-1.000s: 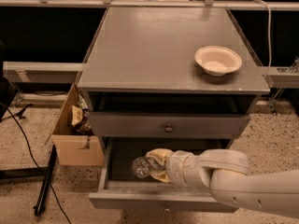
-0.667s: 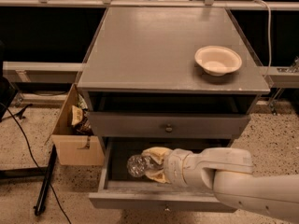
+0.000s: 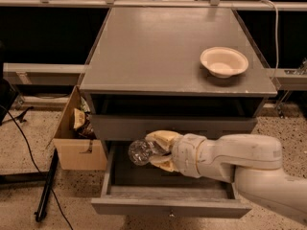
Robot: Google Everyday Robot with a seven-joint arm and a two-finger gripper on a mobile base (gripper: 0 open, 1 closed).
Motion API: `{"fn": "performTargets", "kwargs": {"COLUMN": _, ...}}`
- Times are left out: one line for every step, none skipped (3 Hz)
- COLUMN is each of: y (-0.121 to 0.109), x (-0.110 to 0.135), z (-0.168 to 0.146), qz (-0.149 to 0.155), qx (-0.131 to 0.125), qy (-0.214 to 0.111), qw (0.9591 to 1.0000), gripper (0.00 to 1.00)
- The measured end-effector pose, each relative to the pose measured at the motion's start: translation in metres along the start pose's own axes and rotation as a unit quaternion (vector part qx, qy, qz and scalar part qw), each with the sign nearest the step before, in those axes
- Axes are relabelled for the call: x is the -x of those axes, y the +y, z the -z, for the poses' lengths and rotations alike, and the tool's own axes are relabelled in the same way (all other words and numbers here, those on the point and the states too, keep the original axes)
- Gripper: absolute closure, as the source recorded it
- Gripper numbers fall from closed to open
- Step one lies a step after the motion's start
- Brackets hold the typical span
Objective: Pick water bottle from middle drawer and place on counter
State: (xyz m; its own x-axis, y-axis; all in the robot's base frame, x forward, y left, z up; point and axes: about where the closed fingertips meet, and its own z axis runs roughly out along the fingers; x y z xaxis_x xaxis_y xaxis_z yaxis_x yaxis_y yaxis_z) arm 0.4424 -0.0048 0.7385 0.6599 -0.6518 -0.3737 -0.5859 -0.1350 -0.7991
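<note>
The water bottle (image 3: 140, 152) is a small clear crinkled bottle held in my gripper (image 3: 159, 151), above the open middle drawer (image 3: 168, 206) and in front of the drawer front above it. The gripper's cream fingers (image 3: 162, 139) are shut on the bottle, one above and one below it. My white arm reaches in from the lower right. The counter (image 3: 158, 51) is the grey top of the cabinet, above and behind the gripper.
A white bowl (image 3: 223, 61) sits on the counter's right side. A closed grey drawer front (image 3: 124, 127) is just behind the bottle. An open cardboard box (image 3: 76, 133) with clutter stands left of the cabinet. A black pole and cables (image 3: 45, 186) lie on the floor.
My gripper has lifted the water bottle up out of the drawer and a little to the left; it now hangs level with the drawer front above.
</note>
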Motion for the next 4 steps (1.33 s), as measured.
{"fn": "performTargets", "kwargs": {"y": -0.042, "x": -0.002, "z": 0.016, "qz": 0.03, "qx": -0.014, "qy": 0.01, "qw": 0.9994, "gripper": 1.0}}
{"fn": "performTargets", "kwargs": {"y": -0.084, "x": 0.005, "z": 0.029, "qz": 0.059, "qx": -0.01, "qy": 0.03, "qw": 0.9978, "gripper": 1.0}}
{"fn": "performTargets", "kwargs": {"y": -0.085, "x": 0.006, "z": 0.029, "qz": 0.058, "qx": -0.01, "qy": 0.03, "qw": 0.9978, "gripper": 1.0}}
{"fn": "performTargets", "kwargs": {"y": -0.095, "x": 0.018, "z": 0.031, "qz": 0.049, "qx": -0.013, "qy": 0.028, "qw": 0.9983, "gripper": 1.0}}
